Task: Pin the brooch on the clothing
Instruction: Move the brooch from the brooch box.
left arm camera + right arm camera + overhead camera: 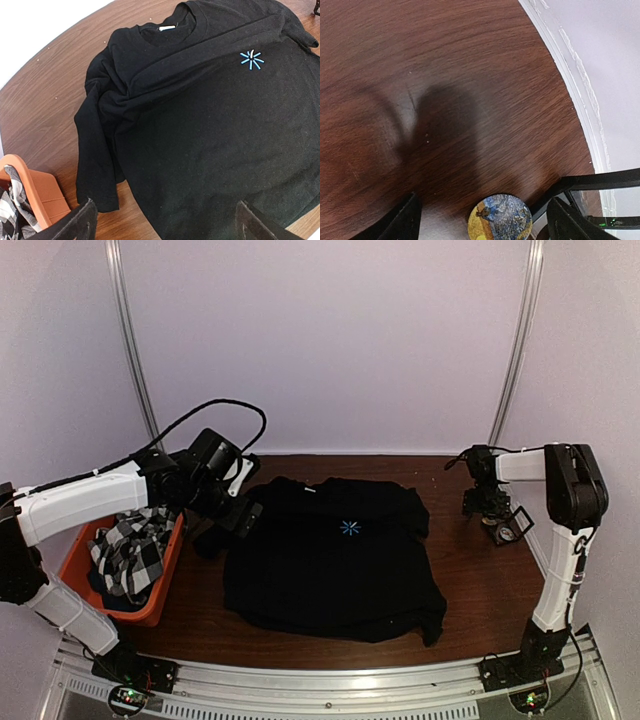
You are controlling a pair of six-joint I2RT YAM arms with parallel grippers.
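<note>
The clothing, a black short-sleeved T-shirt point(335, 565) with a small light-blue starburst point(350, 528), lies spread flat on the brown table. In the left wrist view the T-shirt point(200, 125) fills most of the frame. My left gripper point(165, 227) hangs open over its lower part, by one sleeve, with nothing between the fingers. The brooch point(501, 218), a round badge painted blue and yellow, lies on the bare wood at the table's right side. My right gripper point(485, 225) stands open around it, fingers point(402, 220) apart from its edges.
An orange bin point(160, 575) at the table's left holds a black-and-white checked cloth point(128, 550). A thin black frame point(600, 180) lies on the table just right of the brooch. The table's curved right edge point(570, 85) and white wall are close behind.
</note>
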